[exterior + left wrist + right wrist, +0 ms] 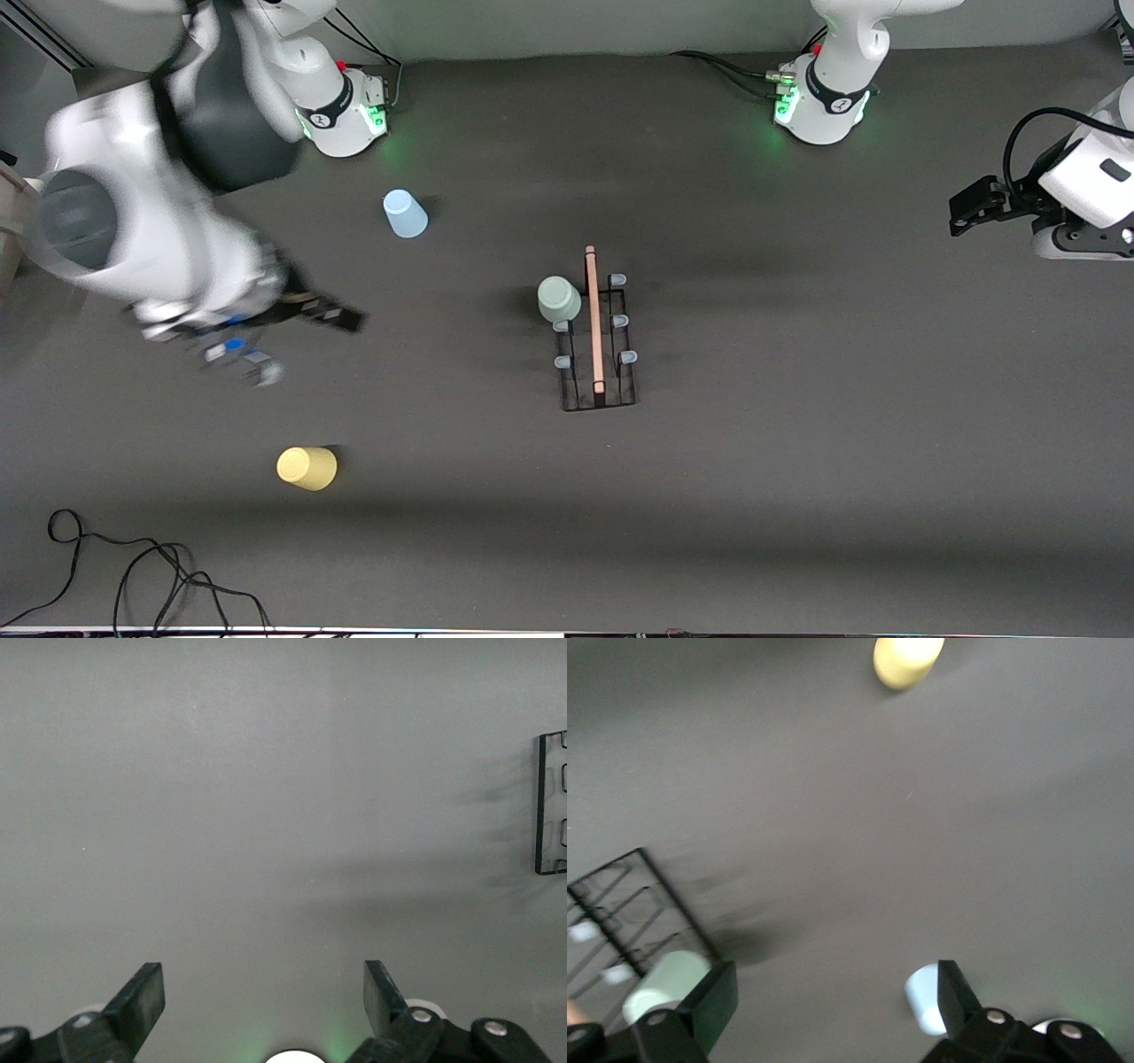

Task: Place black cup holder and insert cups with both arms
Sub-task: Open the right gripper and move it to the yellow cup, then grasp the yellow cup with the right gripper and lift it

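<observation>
The black cup holder (599, 390) with its wooden rod handle (594, 319) stands mid-table. The mint green cup (559, 299) sits upside down on one of its pegs on the side toward the right arm's end. The light blue cup (405, 213) stands on the table near the right arm's base. The yellow cup (307, 468) stands nearer to the front camera. My right gripper (244, 359) is open and empty over bare table between those two cups; its view shows its fingers (718, 997), the yellow cup (906, 660), blue cup (924, 999), mint cup (664, 985) and holder (629, 904). My left gripper (1072, 239) is open and empty at the left arm's end.
A black cable (133, 567) lies coiled at the table's front edge toward the right arm's end. The left wrist view shows bare table between its fingers (142, 1001) and only a corner of the holder (551, 804). The arms' bases (819, 106) stand along the table's back edge.
</observation>
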Available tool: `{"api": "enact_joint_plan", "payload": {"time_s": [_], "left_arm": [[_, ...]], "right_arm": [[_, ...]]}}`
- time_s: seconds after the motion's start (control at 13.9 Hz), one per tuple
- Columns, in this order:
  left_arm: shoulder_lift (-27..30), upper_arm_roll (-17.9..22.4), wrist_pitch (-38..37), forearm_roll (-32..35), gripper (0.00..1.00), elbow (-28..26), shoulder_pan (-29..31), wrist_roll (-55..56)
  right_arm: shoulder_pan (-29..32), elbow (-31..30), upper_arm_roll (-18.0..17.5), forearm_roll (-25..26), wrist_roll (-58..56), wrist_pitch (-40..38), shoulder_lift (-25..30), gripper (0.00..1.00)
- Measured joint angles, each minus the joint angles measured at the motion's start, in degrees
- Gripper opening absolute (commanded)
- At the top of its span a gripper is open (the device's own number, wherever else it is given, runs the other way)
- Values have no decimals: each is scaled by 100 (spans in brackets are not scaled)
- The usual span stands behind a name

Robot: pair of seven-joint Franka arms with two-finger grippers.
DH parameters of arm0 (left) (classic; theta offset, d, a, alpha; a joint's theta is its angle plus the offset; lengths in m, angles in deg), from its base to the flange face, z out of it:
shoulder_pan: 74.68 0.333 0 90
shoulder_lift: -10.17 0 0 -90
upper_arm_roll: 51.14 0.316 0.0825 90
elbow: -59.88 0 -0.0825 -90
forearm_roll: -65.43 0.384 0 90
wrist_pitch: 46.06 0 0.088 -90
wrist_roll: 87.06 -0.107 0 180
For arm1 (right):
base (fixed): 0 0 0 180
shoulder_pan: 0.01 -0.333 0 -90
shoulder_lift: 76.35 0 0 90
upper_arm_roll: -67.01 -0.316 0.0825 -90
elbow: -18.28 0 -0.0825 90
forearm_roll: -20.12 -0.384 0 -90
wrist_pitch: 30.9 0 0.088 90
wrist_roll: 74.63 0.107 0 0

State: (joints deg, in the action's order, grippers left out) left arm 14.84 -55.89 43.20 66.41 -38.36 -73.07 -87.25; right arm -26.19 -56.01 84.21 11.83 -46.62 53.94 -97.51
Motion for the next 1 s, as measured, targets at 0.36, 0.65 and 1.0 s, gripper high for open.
{"api": "enact_joint_plan", "payload": {"time_s": [0.36, 0.65, 1.0], "left_arm": [[-6, -3, 3, -1, 100, 16, -41, 1], [-16, -14, -1, -2, 100, 45, -55, 4], [-100, -36, 0, -2, 100, 45, -103, 8]], "right_arm": [[684, -52, 490, -18, -2808, 1096, -327, 100], [688, -230, 453, -57, -3025, 2367, -1003, 100], [681, -531, 430, -342, -3129, 3352, -1826, 100]]}}
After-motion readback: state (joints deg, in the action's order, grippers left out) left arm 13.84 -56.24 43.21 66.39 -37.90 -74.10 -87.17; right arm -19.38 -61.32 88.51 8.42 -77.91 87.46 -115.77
